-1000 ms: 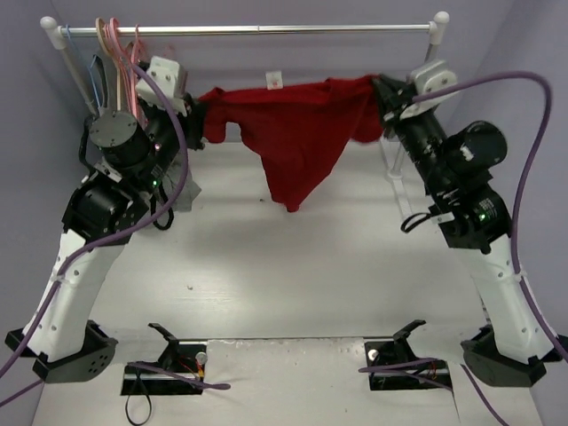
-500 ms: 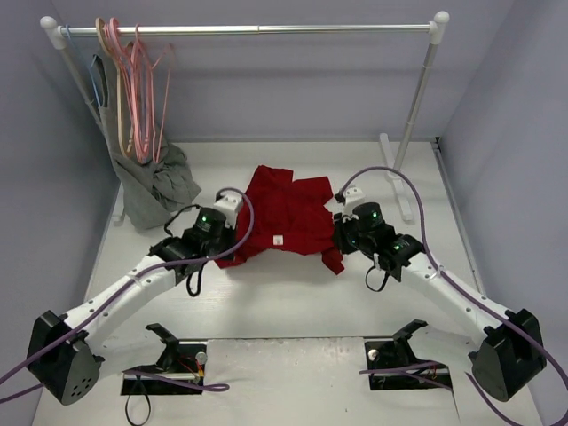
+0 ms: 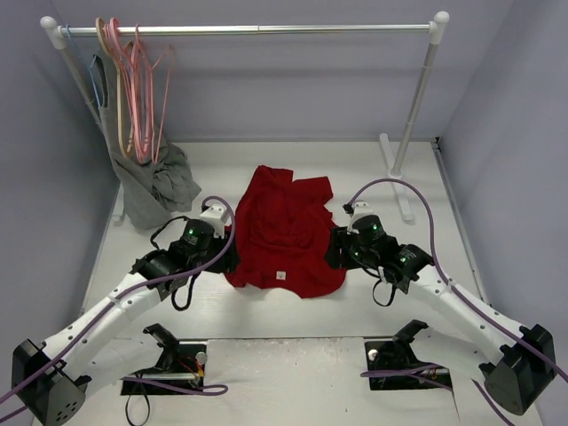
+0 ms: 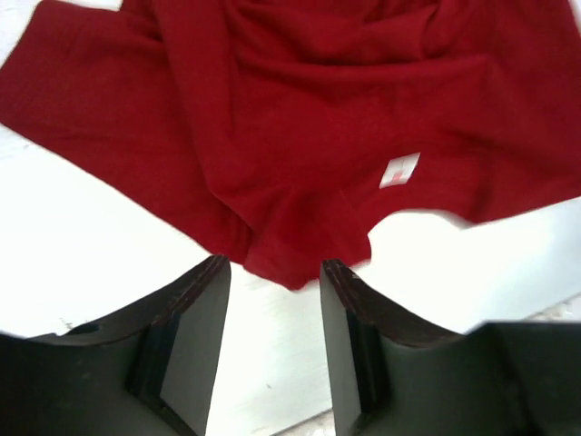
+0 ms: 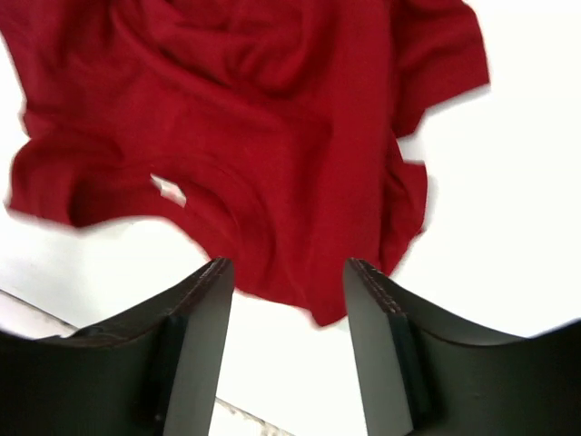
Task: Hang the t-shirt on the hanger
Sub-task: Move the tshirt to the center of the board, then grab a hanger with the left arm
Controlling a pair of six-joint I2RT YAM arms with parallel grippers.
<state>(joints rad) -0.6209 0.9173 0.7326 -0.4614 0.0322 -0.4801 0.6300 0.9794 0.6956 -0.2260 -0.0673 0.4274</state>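
The red t-shirt (image 3: pixel 284 235) lies crumpled on the white table, its small white neck label (image 3: pixel 280 274) near the front hem. My left gripper (image 3: pixel 227 258) stands open at its left edge, the cloth's corner (image 4: pixel 290 263) just past the fingertips and nothing held. At the right edge my right gripper (image 3: pixel 336 253) is open too, the shirt (image 5: pixel 245 118) lying beyond its fingers. In the wrist views the left gripper (image 4: pixel 274 268) and right gripper (image 5: pixel 289 268) each frame bare table. Light-pink hangers (image 3: pixel 140 93) hang at the rail's left end.
The clothes rail (image 3: pixel 266 29) crosses the back, with its right post (image 3: pixel 413 106) standing on the table. A grey garment (image 3: pixel 155 182) droops under the hangers at back left. Grey walls close in on both sides.
The shirt, earlier held stretched up near the rail, came down onto the table. Both grippers have opened and let it go, and it has shifted toward the front.
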